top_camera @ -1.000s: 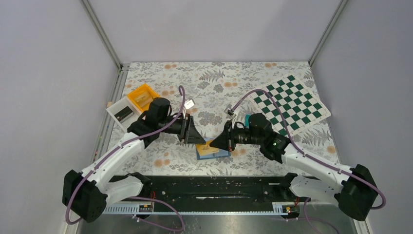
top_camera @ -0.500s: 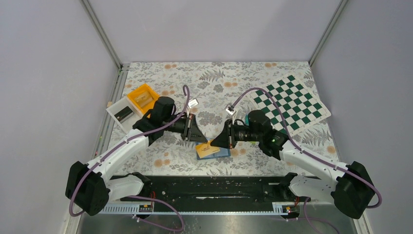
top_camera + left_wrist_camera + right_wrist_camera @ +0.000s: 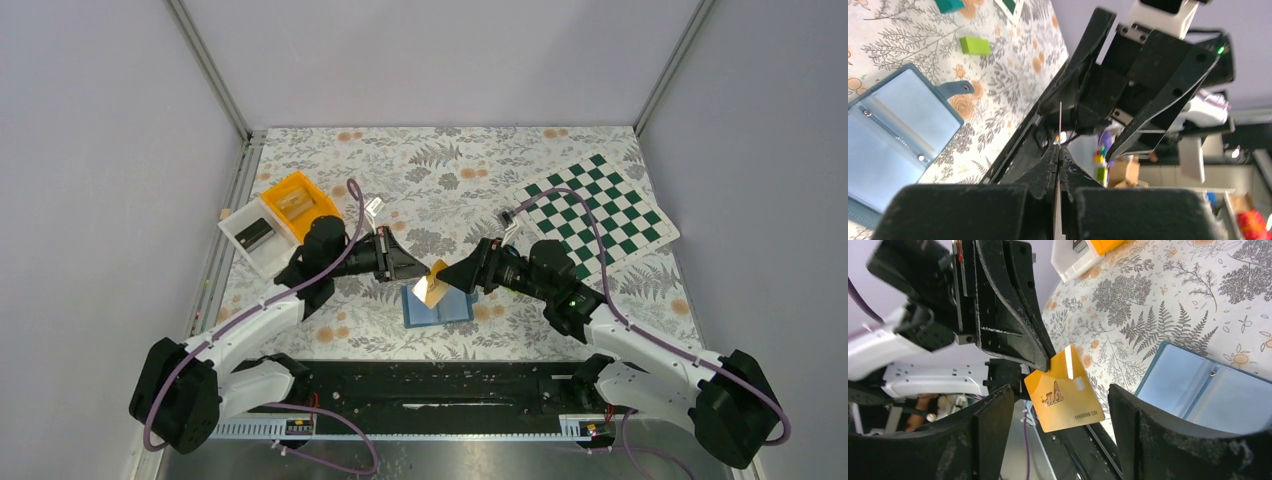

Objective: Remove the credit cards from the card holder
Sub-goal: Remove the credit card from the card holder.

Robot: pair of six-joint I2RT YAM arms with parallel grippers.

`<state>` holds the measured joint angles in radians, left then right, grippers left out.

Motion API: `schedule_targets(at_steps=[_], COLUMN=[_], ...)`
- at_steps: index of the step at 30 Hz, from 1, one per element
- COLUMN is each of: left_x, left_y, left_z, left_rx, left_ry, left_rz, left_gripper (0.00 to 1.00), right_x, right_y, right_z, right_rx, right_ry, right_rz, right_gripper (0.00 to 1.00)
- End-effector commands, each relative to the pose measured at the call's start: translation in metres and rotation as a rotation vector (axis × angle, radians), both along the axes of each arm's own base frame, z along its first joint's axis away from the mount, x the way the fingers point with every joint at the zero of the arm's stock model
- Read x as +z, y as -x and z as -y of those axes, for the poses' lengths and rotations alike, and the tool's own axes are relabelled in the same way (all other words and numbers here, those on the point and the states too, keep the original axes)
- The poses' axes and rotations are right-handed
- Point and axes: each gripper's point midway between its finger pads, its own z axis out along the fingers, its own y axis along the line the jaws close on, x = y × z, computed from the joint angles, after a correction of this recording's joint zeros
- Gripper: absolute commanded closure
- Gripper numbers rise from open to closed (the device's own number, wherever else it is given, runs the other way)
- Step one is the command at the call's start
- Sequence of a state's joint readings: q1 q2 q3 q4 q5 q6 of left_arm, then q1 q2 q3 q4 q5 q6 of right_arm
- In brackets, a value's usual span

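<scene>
My left gripper [image 3: 1058, 150] is fully closed. Its two fingers pinch one edge of the orange-tan credit card [image 3: 1066, 395], which hangs in the air above the table and clear of the card holder [image 3: 1205, 397]. My right gripper [image 3: 450, 279] stands wide open: its fingers [image 3: 990, 435] flank the card with a narrow gap on each side, so it has hold of nothing. The card holder lies open and flat on the floral table cover [image 3: 450, 170], just below the two gripper tips, with its pale blue inner pockets facing up. A lime-green block [image 3: 974, 45] and a teal block [image 3: 948, 5] lie on the cover beyond the holder — both apart from it. The orange bin [image 3: 297, 200] and white bin [image 3: 255, 235] sit side by side at the left edge. The checkerboard mat [image 3: 600, 210] lies at the right.
</scene>
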<state>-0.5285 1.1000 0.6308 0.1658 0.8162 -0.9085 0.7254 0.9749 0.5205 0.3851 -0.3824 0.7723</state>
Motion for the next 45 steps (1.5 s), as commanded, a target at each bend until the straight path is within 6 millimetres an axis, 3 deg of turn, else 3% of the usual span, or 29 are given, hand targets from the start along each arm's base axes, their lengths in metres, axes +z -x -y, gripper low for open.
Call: schedule_targets(at_steps=[1, 5, 14, 23, 27, 29, 32, 39, 45], left_x=[0.042, 0.048, 0.051, 0.046, 0.040, 0.039, 0.034, 0.034, 0.040], left_y=[-0.038, -0.046, -0.051, -0.052, -0.051, -0.046, -0.041, -0.006, 0.030], left_z=[-0.006, -0.013, -0.019, -0.015, -0.013, -0.013, -0.020, -0.034, -0.045], left_rx=[0.281, 0.362, 0.444, 0.441, 0.427, 0.385, 0.337, 0.088, -0.096], left_ry=[0.241, 0.369, 0.444, 0.429, 0.409, 0.387, 0.337, 0.120, -0.030], left_rz=[0.016, -0.006, 0.005, 0.020, 0.024, 0.047, 0.058, 0.136, 0.204], left_gripper=[1.00, 1.00, 1.00, 1.00, 1.00, 0.85, 0.57, 0.44, 0.42], right_x=[0.032, 0.029, 0.022, 0.024, 0.026, 0.027, 0.020, 0.003, 0.001], right_y=[-0.015, -0.018, -0.022, -0.016, -0.007, 0.001, 0.018, 0.053, 0.075], right_z=[-0.006, -0.010, -0.014, -0.030, -0.035, -0.038, -0.042, -0.040, -0.035], right_rx=[-0.074, -0.081, -0.100, -0.015, 0.053, 0.124, 0.259, 0.489, 0.648], right_ry=[-0.214, -0.292, -0.295, -0.337, -0.343, -0.317, -0.258, -0.185, -0.175], right_rz=[-0.032, -0.088, -0.116, -0.121, -0.088, -0.049, -0.041, -0.040, -0.031], right_gripper=[0.26, 0.26, 0.32, 0.58, 0.93, 1.00, 1.00, 1.00, 1.00])
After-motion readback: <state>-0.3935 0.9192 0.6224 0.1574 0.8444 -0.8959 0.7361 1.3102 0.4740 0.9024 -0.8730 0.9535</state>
